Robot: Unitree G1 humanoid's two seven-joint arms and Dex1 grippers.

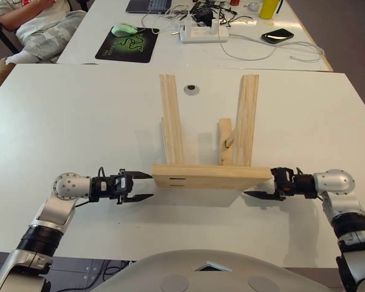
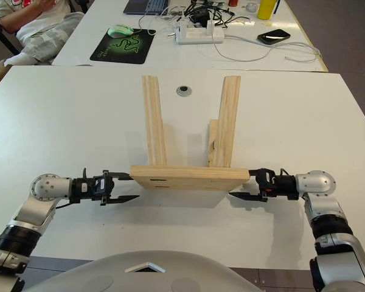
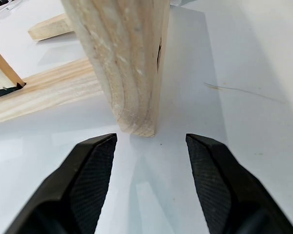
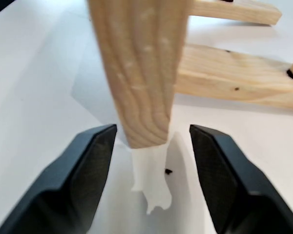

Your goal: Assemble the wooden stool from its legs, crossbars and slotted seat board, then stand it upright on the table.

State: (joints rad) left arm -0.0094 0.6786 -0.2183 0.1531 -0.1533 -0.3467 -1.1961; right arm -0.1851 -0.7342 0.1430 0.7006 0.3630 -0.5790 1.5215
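Stool: tipped over at the middle of the table, the legs lying flat and running toward 12 o'clock.
Seat board: stands on its long edge at the stool's 6 o'clock side, with small dark slots showing near its 9 o'clock end.
Legs: the left leg and the right leg meet the board. A short crossbar sits just beside the right leg, at its 9 o'clock side.
Left gripper: at the board's 9 o'clock end, half open, gripping nothing. The end grain sits just past the fingertips.
Right gripper: at the board's 3 o'clock end, half open, gripping nothing. There is a gap on each side of the wood.
Edges: the table's 6 o'clock edge lies near the board and both arms.
Open room: wide stretches of tabletop run from the board's ends out to the 9 and 3 o'clock edges.
Hole: round, set in the tabletop between the leg tips at 12 o'clock.
Second table: lies beyond the 12 o'clock edge and carries a mouse pad, a power strip and a phone.
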